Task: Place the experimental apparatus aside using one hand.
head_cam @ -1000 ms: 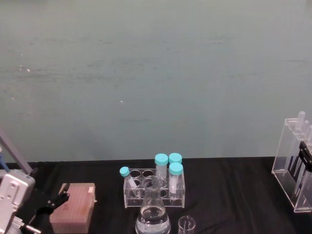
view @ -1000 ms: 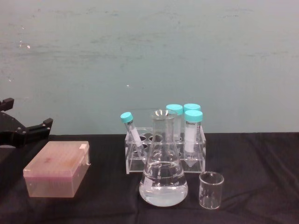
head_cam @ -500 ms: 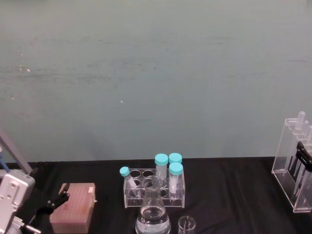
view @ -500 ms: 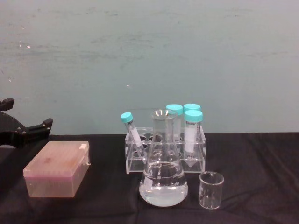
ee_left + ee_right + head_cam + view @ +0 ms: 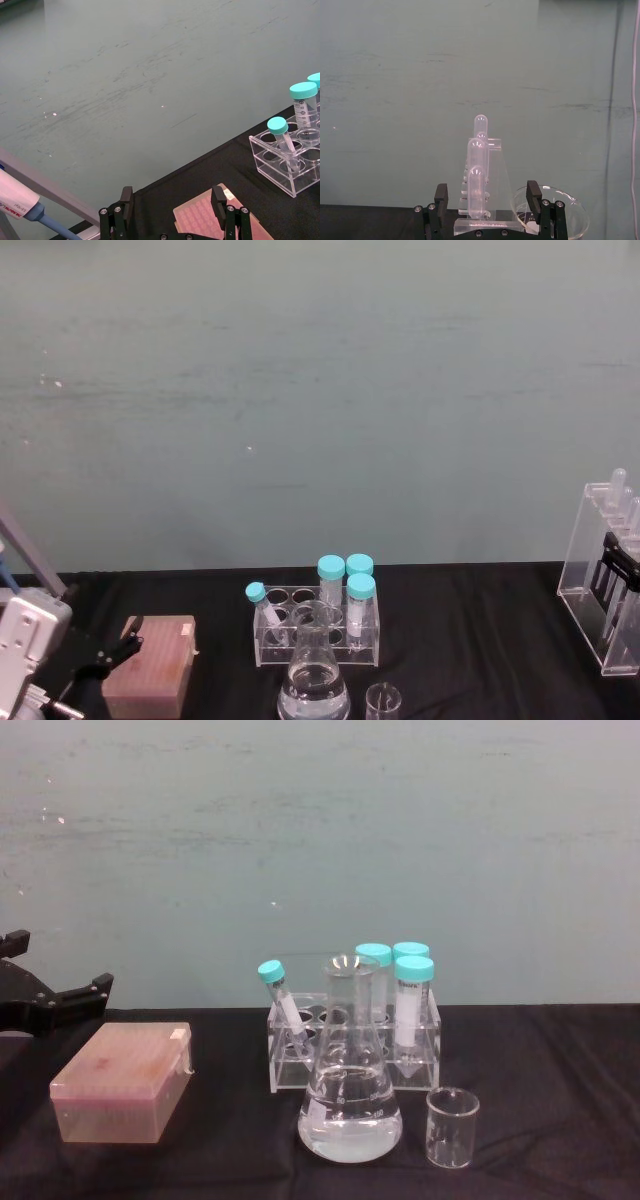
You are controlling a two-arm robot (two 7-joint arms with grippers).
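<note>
The tall acrylic stand (image 5: 603,595) with long pipettes stands at the table's far right. My right gripper (image 5: 622,572) is at it, black fingers against its side. In the right wrist view the right gripper (image 5: 487,200) is open, and the stand (image 5: 479,175) rises between the fingers, a little ahead of them. The conical flask (image 5: 350,1095) with clear liquid and the small beaker (image 5: 452,1125) stand at the front centre. My left gripper (image 5: 60,960) hangs open at the left edge, holding nothing.
A clear rack (image 5: 352,1035) of teal-capped tubes stands just behind the flask. A pink tip box (image 5: 125,1080) lies front left, under my left gripper (image 5: 172,202). A shallow glass dish (image 5: 560,210) sits beside the stand. A pipette (image 5: 20,205) leans at the far left.
The right gripper's fingers have shifted slightly at the stand's side. The stand, flask, beaker and left arm have not moved.
</note>
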